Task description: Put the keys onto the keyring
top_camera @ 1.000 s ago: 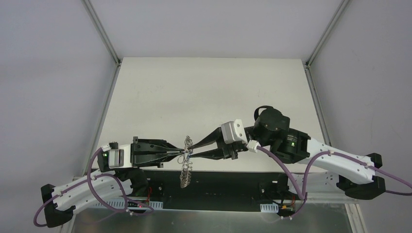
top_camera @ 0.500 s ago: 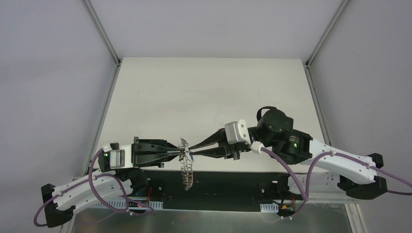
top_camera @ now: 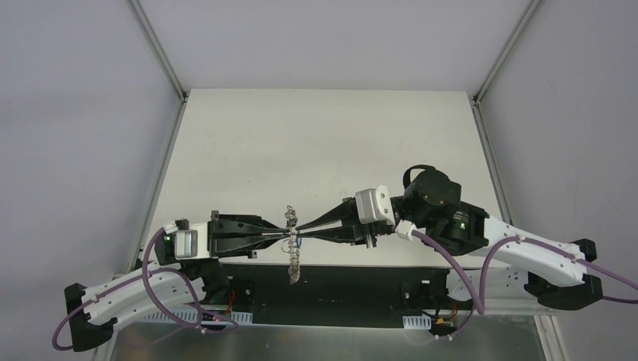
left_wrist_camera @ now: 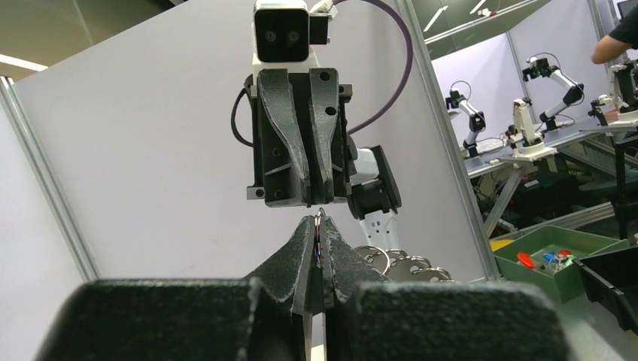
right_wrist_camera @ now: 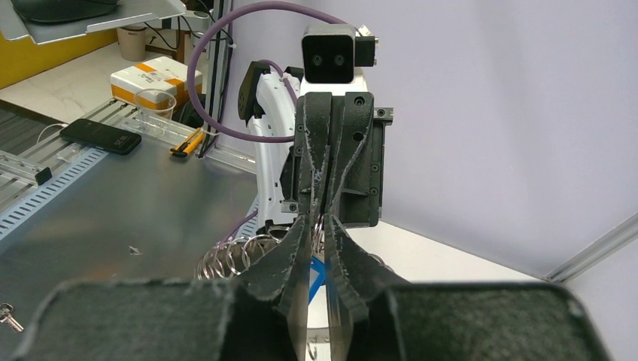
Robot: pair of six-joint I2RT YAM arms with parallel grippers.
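Note:
The keyring (top_camera: 292,259) hangs edge-on between my two grippers above the table's near edge. Its wire loops show in the left wrist view (left_wrist_camera: 406,265) and the right wrist view (right_wrist_camera: 233,259). My left gripper (top_camera: 287,238) is shut on the keyring's upper part, with a thin loop pinched at its tips (left_wrist_camera: 320,226). My right gripper (top_camera: 301,229) faces it tip to tip and is shut (right_wrist_camera: 320,222). The blue key tag (right_wrist_camera: 314,277) shows between and below its fingers, and as a blue speck from above (top_camera: 299,242). The black-tagged key is out of view.
The white table (top_camera: 323,150) stretches away behind the grippers. A black strip (top_camera: 361,282) and a metal plate (right_wrist_camera: 113,203) lie below the keyring at the near edge. A small key-like object (right_wrist_camera: 7,316) lies on that plate.
My right gripper was slightly open, then closed at the left gripper's tips. The keyring has turned from slanted to edge-on. Both arms shifted slightly right.

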